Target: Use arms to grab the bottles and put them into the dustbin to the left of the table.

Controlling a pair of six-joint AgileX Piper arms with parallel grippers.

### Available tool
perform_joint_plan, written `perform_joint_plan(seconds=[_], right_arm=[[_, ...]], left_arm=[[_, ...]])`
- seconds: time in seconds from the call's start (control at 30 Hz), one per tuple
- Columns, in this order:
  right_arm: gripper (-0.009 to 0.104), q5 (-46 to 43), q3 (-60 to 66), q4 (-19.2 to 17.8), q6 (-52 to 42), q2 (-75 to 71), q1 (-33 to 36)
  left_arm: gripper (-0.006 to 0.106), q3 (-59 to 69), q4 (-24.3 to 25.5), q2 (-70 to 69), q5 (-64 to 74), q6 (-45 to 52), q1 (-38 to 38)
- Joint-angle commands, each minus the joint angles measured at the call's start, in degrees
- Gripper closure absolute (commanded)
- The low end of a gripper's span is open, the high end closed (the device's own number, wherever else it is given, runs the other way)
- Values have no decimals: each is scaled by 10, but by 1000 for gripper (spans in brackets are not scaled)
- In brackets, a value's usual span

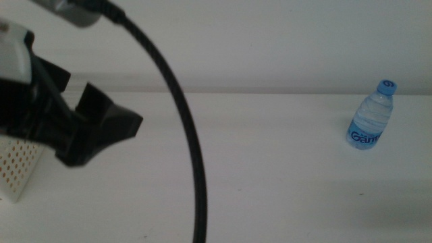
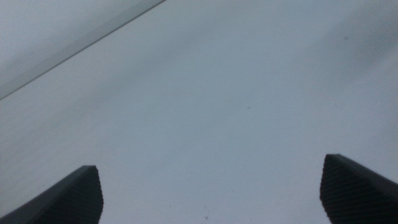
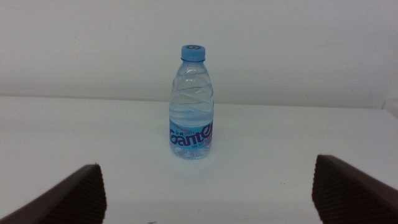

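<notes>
Water bottle (image 1: 370,116) upright, apparently near table (image 1: 270,189) edge.

I saw one water bottle (image 1: 370,116) standing upright near the table's (image 1: 270,175) far right, close to the wall: small, clear, with a blue cap and blue label. The dustbin's (image 1: 20,172) perforated white corner showed at the left edge.

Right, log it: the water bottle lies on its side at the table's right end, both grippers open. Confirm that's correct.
Not quite. The water bottle stands upright, blue cap on top, as the right wrist view shows. The rest holds: it is at the table's right end, and the left gripper and right gripper are open.
</notes>
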Motion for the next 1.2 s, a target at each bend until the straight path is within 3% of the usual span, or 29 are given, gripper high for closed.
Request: perform_joint_plan(seconds=[0.0,0.23,0.87,1.17], right_arm=[[7,-3,24,-2,-2,-22,-4],[7,-3,24,-2,-2,-22,-4],[7,-3,24,-2,-2,-22,-4],[7,-3,24,-2,-2,-22,-4]], left_arm=[[7,9,46,-14,-8,-63,-47],[7,9,-2,-19,-9,-70,-65],[7,9,-5,-19,-92,-70,-65],[7,9,-56,-19,-148,-75,-65]])
